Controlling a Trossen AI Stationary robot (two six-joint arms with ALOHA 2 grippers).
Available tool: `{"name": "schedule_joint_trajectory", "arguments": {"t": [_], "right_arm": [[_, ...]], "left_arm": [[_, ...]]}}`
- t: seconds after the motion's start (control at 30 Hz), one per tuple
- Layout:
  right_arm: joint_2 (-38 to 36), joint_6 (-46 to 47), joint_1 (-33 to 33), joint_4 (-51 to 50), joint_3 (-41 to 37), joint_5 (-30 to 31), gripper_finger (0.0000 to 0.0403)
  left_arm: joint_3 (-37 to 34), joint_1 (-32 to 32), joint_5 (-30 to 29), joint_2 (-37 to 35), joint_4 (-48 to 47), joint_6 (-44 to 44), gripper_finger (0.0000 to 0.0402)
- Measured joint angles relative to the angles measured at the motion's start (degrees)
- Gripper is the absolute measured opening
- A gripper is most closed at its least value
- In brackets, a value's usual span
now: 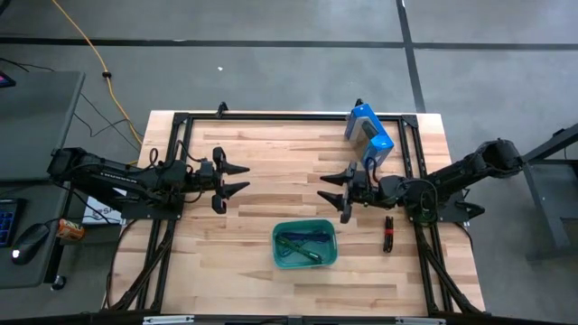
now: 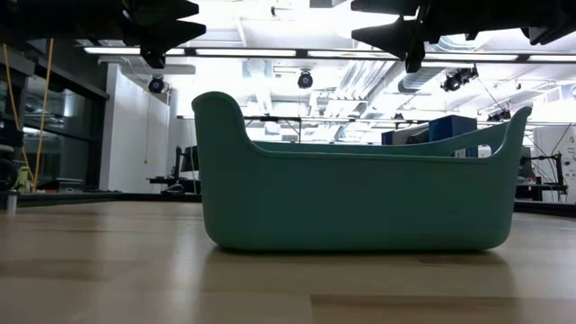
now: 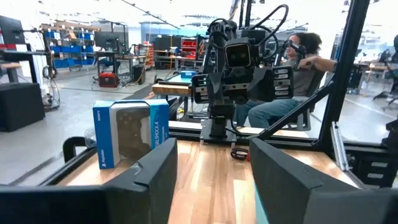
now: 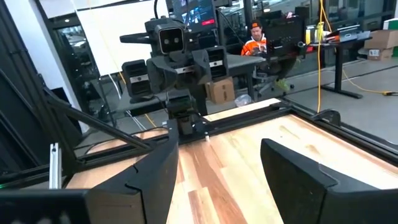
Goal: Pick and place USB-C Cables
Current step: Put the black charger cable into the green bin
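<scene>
The teal tub stands near the table's near edge. In it lie a green cable and a purple-blue cable; a teal one does not show against the tub. The red-and-black cable lies flat on the table to the tub's right and also shows in the left wrist view. My left gripper hovers open, left of centre, well above the table. My right gripper hovers open, facing it, behind the tub and left of the red-and-black cable. Both hold nothing.
A blue box with a game controller lies at the far right of the table, behind my right arm. A black metal frame runs along the table's edges. Bare wood lies between the two grippers. People sit in the room beyond the table.
</scene>
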Motion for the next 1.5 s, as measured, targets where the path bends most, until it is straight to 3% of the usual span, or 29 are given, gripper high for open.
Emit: {"name": "schedule_joint_trajectory", "arguments": {"t": [0.13, 0.27, 0.5, 0.63, 0.83, 1.0, 1.17, 1.5], "right_arm": [[0.0, -1.6, 0.0, 0.0, 0.0, 0.0, 0.0222], [0.0, -2.4, 0.0, 0.0, 0.0, 0.2, 0.0222], [0.0, 1.7, 0.0, -2.7, 0.6, 0.3, 0.0222], [0.0, 7.6, 0.2, -21.7, 7.4, 2.7, 0.0222], [0.6, 34.3, 0.9, -70.2, 21.7, 4.4, 0.0222], [1.2, 55.1, 5.8, -94.4, 25.6, 2.7, 0.0222], [1.2, 73.2, 13.4, -104.1, 23.7, 0.5, 0.0222], [1.2, 100.2, 26.5, -104.9, 14.2, -12.4, 0.0222]], "left_arm": [[0.0, 0.0, -0.4, 0.0, -0.7, -2.2, 0.0121], [0.0, 0.0, -0.4, 0.0, -0.9, -1.7, 0.0021], [0.0, 0.0, -0.5, 0.0, -1.3, -1.1, 0.0002], [0.0, 0.0, -0.5, 0.0, -1.4, -0.6, 0.0001], [0.0, 0.0, -0.6, 0.0, -1.9, 0.5, 0.0], [0.0, 0.0, -0.6, 0.0, -2.1, 0.5, 0.0], [0.0, 0.0, -0.6, 0.0, -2.2, 0.5, 0.0], [0.0, 0.0, -0.6, 0.0, -2.2, 1.1, 0.0]]}}
